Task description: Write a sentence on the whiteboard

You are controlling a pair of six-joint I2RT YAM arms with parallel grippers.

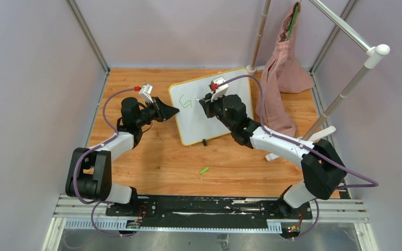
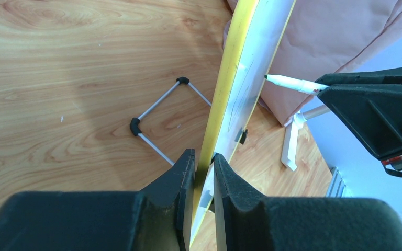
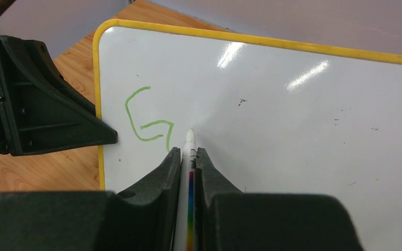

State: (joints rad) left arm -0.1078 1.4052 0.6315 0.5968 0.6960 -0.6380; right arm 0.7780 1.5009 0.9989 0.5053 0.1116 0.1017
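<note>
The whiteboard (image 1: 209, 107), white with a yellow frame, stands tilted on the wooden table. A green "G" (image 1: 186, 102) is drawn near its left edge. My left gripper (image 1: 174, 111) is shut on the board's left edge; the left wrist view shows its jaws clamping the yellow frame (image 2: 217, 115). My right gripper (image 1: 205, 100) is shut on a white marker (image 3: 189, 151) with a rainbow stripe. The marker's tip is at the board surface (image 3: 293, 120), just right of the green letter (image 3: 146, 117). The marker also shows in the left wrist view (image 2: 293, 83).
A green marker cap (image 1: 204, 170) lies on the table in front of the board. A pink cloth (image 1: 282, 73) hangs from a white rack (image 1: 345, 78) at the back right. The board's wire stand (image 2: 157, 112) shows behind it.
</note>
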